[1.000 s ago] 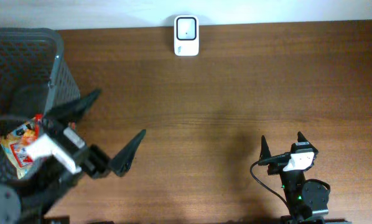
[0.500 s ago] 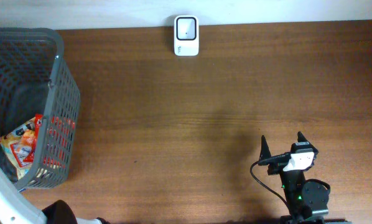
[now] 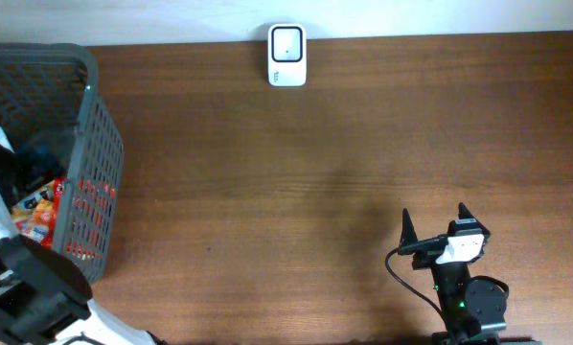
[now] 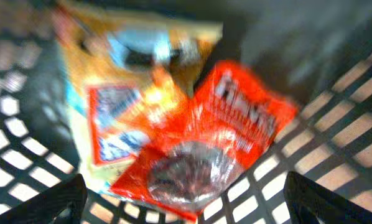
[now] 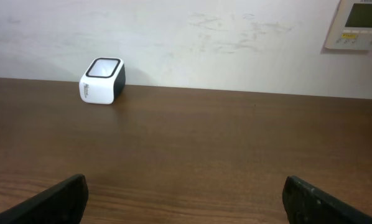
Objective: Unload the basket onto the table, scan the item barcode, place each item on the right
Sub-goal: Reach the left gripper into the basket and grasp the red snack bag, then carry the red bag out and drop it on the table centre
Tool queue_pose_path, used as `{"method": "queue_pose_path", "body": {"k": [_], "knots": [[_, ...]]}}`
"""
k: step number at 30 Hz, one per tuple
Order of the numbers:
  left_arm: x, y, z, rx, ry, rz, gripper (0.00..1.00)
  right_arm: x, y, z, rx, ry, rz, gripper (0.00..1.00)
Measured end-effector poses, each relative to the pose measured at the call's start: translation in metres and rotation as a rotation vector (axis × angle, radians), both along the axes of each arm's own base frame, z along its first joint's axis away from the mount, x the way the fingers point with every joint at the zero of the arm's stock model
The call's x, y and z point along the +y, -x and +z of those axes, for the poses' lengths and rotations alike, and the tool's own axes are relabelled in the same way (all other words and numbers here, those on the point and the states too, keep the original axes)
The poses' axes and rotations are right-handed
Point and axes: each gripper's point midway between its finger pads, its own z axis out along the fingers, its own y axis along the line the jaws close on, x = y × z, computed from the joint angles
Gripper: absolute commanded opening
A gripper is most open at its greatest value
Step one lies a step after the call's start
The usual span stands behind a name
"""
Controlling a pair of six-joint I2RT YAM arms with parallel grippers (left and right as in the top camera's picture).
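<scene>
Seen from overhead, a grey mesh basket (image 3: 87,163) stands at the far left of the brown wooden surface (image 3: 296,182), with bright snack packets (image 3: 39,206) lying in its bottom. The left arm (image 3: 28,292) leans in over the basket's near side, and its tip cannot be made out from up here. A white barcode scanner (image 3: 287,55) sits at the far edge of the surface, well apart from the basket. The right end effector (image 3: 433,216) waits near the front right, with its two dark fingers spread and nothing between them.

The left wrist camera looks straight down into the basket, and its picture is blurred. The left end effector (image 4: 185,190) is released, with one dark fingertip (image 4: 49,205) in each lower corner of the view. Neither tip touches anything. Below the gap between them lies a red packet (image 4: 217,143), crinkled and shiny. It partly overlaps a yellow packet (image 4: 130,81) with blue and white print. Both rest on the basket's solid floor, and no barcode can be read at this blur.

The right wrist camera looks level across the bare surface. Its fingers (image 5: 55,199) are wide apart and empty. The scanner stands far off to the left against a pale wall (image 5: 204,43), and a wall control panel (image 5: 360,25) shows at the top right.
</scene>
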Motion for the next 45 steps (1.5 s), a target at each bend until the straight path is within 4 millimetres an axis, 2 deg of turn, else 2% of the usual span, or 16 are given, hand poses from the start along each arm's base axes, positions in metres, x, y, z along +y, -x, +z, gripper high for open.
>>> {"method": "queue_pose_path", "body": {"k": [4,6,9,11,17,18,21,25,26,28,30,35,40,42,44,45], "knots": [[-0.008,0.007,-0.053,0.044,0.046,-0.005,0.98,0.000,0.000,0.000,0.000,0.000,0.000,0.99],[-0.010,0.005,-0.074,0.031,0.058,-0.006,0.72,0.000,0.000,0.000,-0.001,0.000,0.000,0.99],[-0.014,0.003,-0.087,0.010,0.078,-0.012,0.58,0.000,0.000,0.000,0.000,-0.001,0.000,0.98],[-0.016,0.002,-0.090,0.003,0.090,-0.016,0.00,0.000,0.000,0.000,0.000,0.000,0.000,0.99],[-0.022,0.000,-0.069,0.037,0.149,-0.026,0.00,0.000,0.000,0.000,0.000,0.000,0.000,0.99],[-0.017,-0.007,-0.051,0.021,0.138,-0.027,0.00,0.000,0.000,0.000,-0.002,-0.001,0.000,0.99],[0.006,-0.049,0.055,-0.214,0.007,-0.043,0.00,0.000,0.000,0.001,-0.002,0.000,0.000,0.99],[-0.002,-0.071,0.236,-0.702,-0.202,-0.106,0.00,0.000,0.000,0.000,0.000,0.000,0.000,0.99],[-0.027,-0.065,0.291,-0.890,-0.217,-0.175,0.00,0.000,0.000,0.000,0.000,0.000,0.000,0.99],[-0.086,-0.043,0.363,-1.150,-0.175,-0.302,0.00,0.000,0.000,0.000,0.000,0.000,0.000,0.99],[-0.155,-0.037,0.383,-1.245,-0.015,-0.440,0.00,0.000,0.000,0.000,0.000,0.000,0.000,0.99],[-0.287,-0.087,0.308,-0.987,0.313,-0.677,0.00,0.000,0.000,0.000,0.000,0.000,0.000,0.99],[-0.392,-0.149,0.140,-0.530,0.310,-0.813,0.00,0.000,0.000,0.000,-0.001,0.000,0.000,0.99],[-0.454,-0.171,0.031,-0.355,0.309,-0.918,0.00,0.000,0.000,0.000,-0.001,-0.001,0.000,0.99],[-0.488,-0.177,-0.034,-0.287,0.303,-1.018,0.00,0.000,0.000,0.000,0.000,0.000,0.000,0.99],[-0.502,-0.171,-0.069,-0.224,0.305,-1.055,0.24,0.000,0.000,0.000,0.000,0.000,0.000,0.98]]}}
